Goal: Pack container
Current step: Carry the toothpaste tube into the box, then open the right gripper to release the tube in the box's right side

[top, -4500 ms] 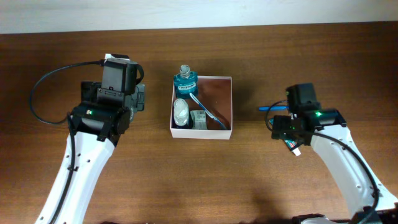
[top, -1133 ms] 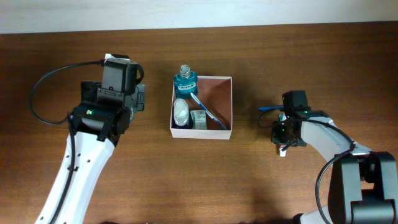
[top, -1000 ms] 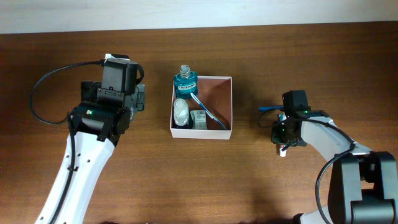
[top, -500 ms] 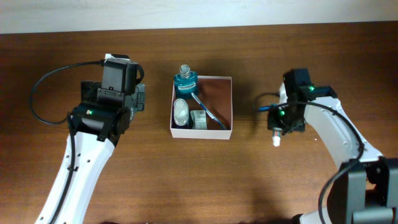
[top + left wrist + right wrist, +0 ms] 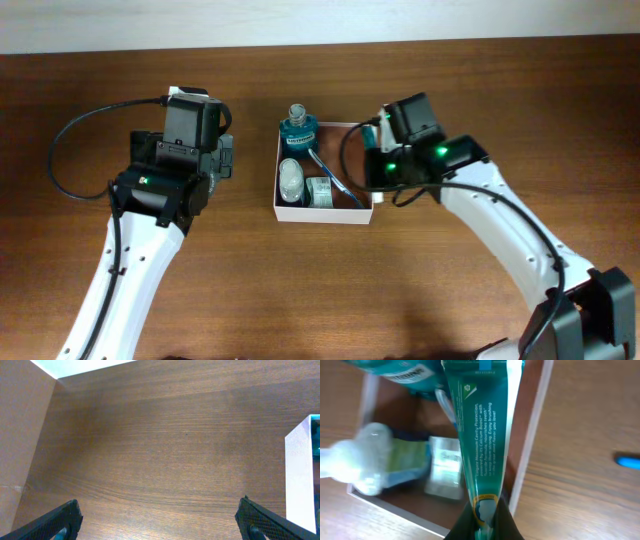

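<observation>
Holds left claw spread wide over bare worktop, just left of the container. Mid-worktop: container, items crowding its left half, right half free. Pinches a teal tube by its middle in right claw, the nearer one, directly above container's right wall, long axis along that wall. Probably needs a slight leftward shift before release.

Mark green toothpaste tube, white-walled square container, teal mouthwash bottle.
green toothpaste tube (image 5: 481,435): right wrist view, printed body.
white-walled square container (image 5: 320,214): overhead view, near wall.
teal mouthwash bottle (image 5: 298,131): overhead view, body.
</observation>
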Motion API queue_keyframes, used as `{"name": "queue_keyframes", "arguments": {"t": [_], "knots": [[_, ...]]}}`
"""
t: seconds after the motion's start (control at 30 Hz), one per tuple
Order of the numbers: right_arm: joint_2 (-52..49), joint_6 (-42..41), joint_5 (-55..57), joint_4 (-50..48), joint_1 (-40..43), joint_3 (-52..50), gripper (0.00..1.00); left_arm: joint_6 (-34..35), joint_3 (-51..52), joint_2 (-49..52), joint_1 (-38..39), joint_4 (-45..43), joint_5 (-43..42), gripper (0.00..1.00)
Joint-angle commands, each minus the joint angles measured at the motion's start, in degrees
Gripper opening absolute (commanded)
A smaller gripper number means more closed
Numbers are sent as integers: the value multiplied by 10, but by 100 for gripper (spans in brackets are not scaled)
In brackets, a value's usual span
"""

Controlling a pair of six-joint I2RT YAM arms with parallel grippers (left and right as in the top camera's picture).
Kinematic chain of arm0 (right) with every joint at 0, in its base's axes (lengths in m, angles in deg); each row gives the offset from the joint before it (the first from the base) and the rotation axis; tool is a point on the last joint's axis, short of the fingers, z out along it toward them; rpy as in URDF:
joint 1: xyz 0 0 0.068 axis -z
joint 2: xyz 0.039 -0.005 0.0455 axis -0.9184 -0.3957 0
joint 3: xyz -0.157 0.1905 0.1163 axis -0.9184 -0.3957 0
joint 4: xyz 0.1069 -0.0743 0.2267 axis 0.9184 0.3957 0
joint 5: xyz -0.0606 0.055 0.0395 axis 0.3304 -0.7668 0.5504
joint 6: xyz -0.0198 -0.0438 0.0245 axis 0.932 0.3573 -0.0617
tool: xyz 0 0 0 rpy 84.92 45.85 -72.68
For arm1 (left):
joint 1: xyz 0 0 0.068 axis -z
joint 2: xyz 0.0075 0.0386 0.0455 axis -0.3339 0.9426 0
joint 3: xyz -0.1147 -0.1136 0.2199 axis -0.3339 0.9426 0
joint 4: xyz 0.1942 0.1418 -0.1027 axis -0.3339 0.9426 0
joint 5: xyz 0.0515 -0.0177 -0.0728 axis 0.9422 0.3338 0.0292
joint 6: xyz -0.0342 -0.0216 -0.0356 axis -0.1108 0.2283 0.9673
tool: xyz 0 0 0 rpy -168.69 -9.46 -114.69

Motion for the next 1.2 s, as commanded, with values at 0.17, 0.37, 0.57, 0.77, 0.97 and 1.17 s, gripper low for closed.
{"name": "queue_keyframes", "arguments": {"t": [0.17,0.37,0.57,0.77,0.97,1.17], "knots": [[-21,-12,57,-43,-53,0,5,1,-8,-1,-1,0,8,99],[-57,-12,56,-72,-58,0,5,1,-8,-1,-1,0,8,99],[-69,-12,56,-90,-58,0,50,1,-8,-1,-1,0,8,100],[-61,-10,56,-59,-56,0,59,1,-8,-1,-1,0,8,100],[-10,-17,57,16,-56,0,59,1,-8,-1,-1,0,8,99],[44,-44,149,151,-53,0,61,1,-8,-1,-1,0,8,99]]}}
